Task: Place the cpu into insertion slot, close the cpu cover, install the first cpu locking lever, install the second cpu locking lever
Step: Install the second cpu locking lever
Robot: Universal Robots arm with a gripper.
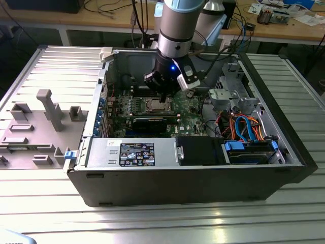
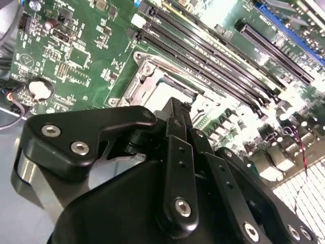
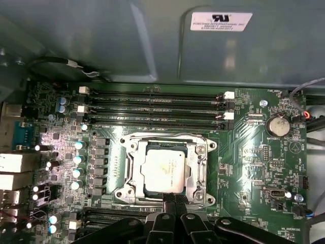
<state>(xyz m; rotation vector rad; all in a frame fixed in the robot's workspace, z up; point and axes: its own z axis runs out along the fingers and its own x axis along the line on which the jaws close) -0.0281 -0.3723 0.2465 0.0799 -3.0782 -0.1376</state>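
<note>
Parts fixture (image 1: 35, 129): grey board with upright blocks and a tall post, lying flat on the slatted table (image 1: 162, 223), at the exterior view's left, just beside the open case.
Computer case (image 1: 167, 183): black tower laid on its side, interior exposed; power supply and drive bays run along its near wall.
Circuit board (image 3: 254, 168): green, carrying the long narrow memory slots (image 3: 152, 104) and a round coin cell (image 3: 278, 124).
Insertion slot (image 3: 165, 170): square socket with a silver rim, near the middle of the board and beside the memory slots.
Cpu (image 3: 165, 168): silvery square lying flat inside the insertion slot.
Cpu cover (image 3: 133, 162): silver frame lying down around the cpu, its window exposing the chip's top face.
Gripper (image 3: 172, 198): black fingers (image 2: 177, 127) pressed together, holding nothing, tips at the socket's edge; in the exterior view the gripper (image 1: 163, 94) hangs directly over the socket.
</note>
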